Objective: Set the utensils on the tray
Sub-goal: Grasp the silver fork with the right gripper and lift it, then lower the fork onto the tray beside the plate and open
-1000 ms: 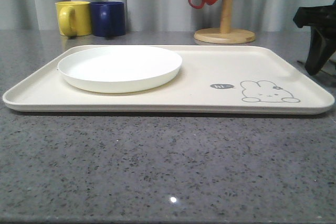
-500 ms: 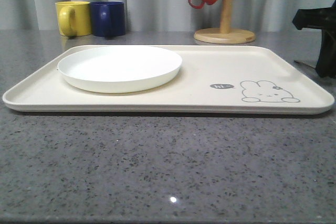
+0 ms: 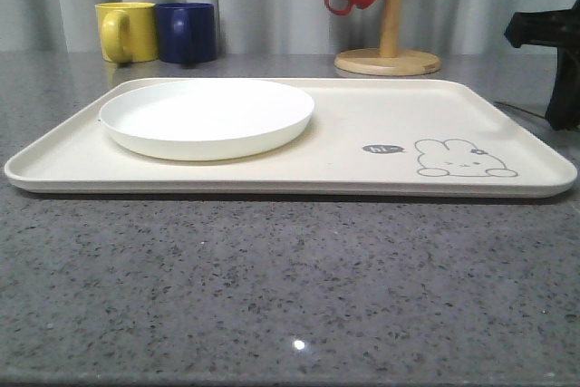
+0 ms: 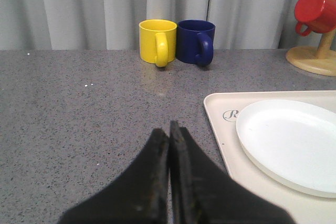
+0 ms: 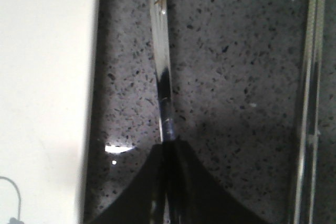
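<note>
Fingers of the right gripper (image 5: 167,150) are pinched on a slim silver utensil handle (image 5: 160,51), which runs straight out ahead of their tips over the speckled grey table (image 5: 231,77); its far end cannot be made out, so fork or spoon I cannot tell. To one side of those fingers lies the pale edge of the cream tray (image 5: 47,77), close to the handle but not touching it. To the other side, well apart, the pair of chopsticks (image 5: 308,103) lies flat on the table, roughly parallel to the handle. In the front view the right arm (image 3: 555,61) stands just past the tray's right end.

Fingers of the left gripper (image 4: 169,135) are pressed together with nothing between them, above bare table (image 4: 79,119). Just beside them to the right sits the tray's corner (image 4: 223,114), with a round white plate (image 4: 294,142) on it. Far ahead of the fingertips stand a yellow mug (image 4: 157,40) and a dark blue mug (image 4: 195,41), touching side by side. Further right, a red mug (image 4: 315,11) hangs on a wooden stand (image 4: 315,59).
</note>
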